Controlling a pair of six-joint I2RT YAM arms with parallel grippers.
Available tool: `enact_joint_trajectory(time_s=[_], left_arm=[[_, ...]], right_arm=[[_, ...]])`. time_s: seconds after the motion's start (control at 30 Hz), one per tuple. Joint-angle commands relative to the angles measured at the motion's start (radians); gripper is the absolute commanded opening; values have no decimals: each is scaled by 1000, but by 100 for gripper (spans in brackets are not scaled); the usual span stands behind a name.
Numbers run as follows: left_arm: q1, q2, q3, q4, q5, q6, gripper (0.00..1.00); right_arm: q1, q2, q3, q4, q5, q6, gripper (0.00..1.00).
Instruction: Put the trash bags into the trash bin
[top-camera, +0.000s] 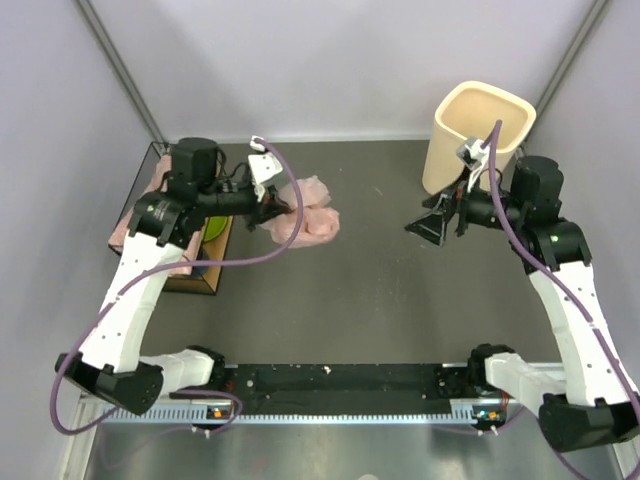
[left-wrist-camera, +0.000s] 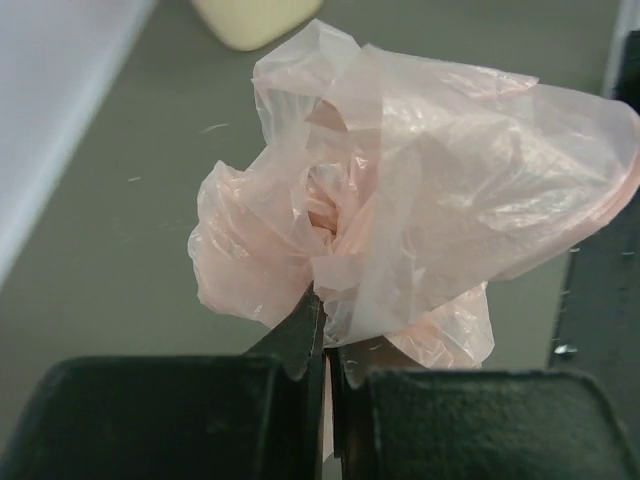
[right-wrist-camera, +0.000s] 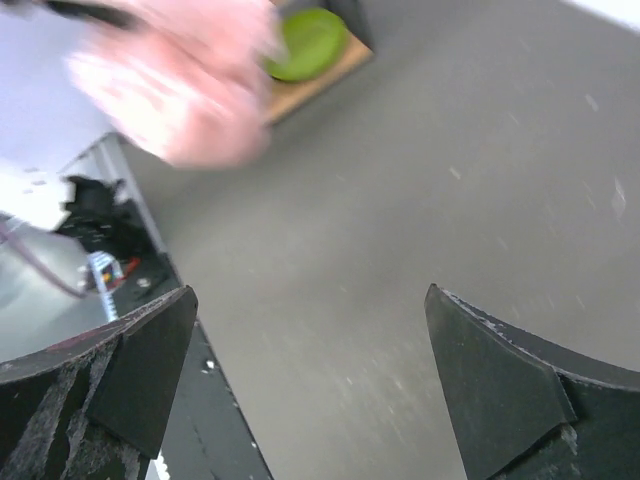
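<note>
With left gripper (left-wrist-camera: 325, 345) closed tight, pinches crumpled pink bags (left-wrist-camera: 400, 190) by a fold of film. Holds them bunched above table (top-camera: 380, 290), just right of box (top-camera: 195, 280). Shows right gripper (right-wrist-camera: 310, 300) spread wide, gripping nothing, high over table near bin (top-camera: 480, 130). Finds bin upright at far right corner of table, well apart from bags.

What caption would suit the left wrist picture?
Left gripper shut on a crumpled pink trash bag over the grey table.

Robotics lab test cell: plain pale walls (top-camera: 330, 60), grey tabletop (top-camera: 370, 300), black mounting rail (top-camera: 340, 385).
</note>
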Motion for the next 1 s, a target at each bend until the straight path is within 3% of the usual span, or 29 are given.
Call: enact_joint_trajectory(time_s=[0.0, 0.23, 0.53, 0.57, 0.63, 0.67, 0.7, 0.73, 0.83, 0.87, 0.9, 0.97], left_arm=[[-71, 16, -85, 164, 219, -140, 4], [-189, 92, -58, 147, 312, -136, 1], [-246, 119, -33, 97, 332, -107, 1], [-252, 119, -29, 74, 332, -78, 1], [-273, 109, -32, 49, 306, -45, 2], [-276, 103, -35, 28, 298, -19, 3], [-275, 96, -39, 20, 285, -7, 5], [-273, 71, -47, 12, 245, 11, 10], [-272, -31, -128, -47, 98, 161, 31], [-270, -71, -229, -35, 62, 227, 33], [-270, -116, -292, 35, 24, 237, 35], [-269, -248, -465, 118, -79, 245, 49]], right_arm=[[156, -62, 61, 273, -58, 159, 99], [422, -31, 91, 323, 85, 54, 99], [608, 90, 189, 311, 217, -62, 99], [624, 104, 189, 313, 245, -72, 94], [635, 122, 193, 313, 343, -53, 71], [635, 131, 198, 308, 378, -48, 52], [632, 130, 201, 306, 445, -48, 9], [619, 125, 212, 312, 475, -42, 0], [476, 111, 268, 351, 464, 77, 0], [433, 113, 285, 366, 446, 164, 0], [385, 113, 301, 383, 400, 202, 0], [336, 110, 331, 408, 377, 236, 0]])
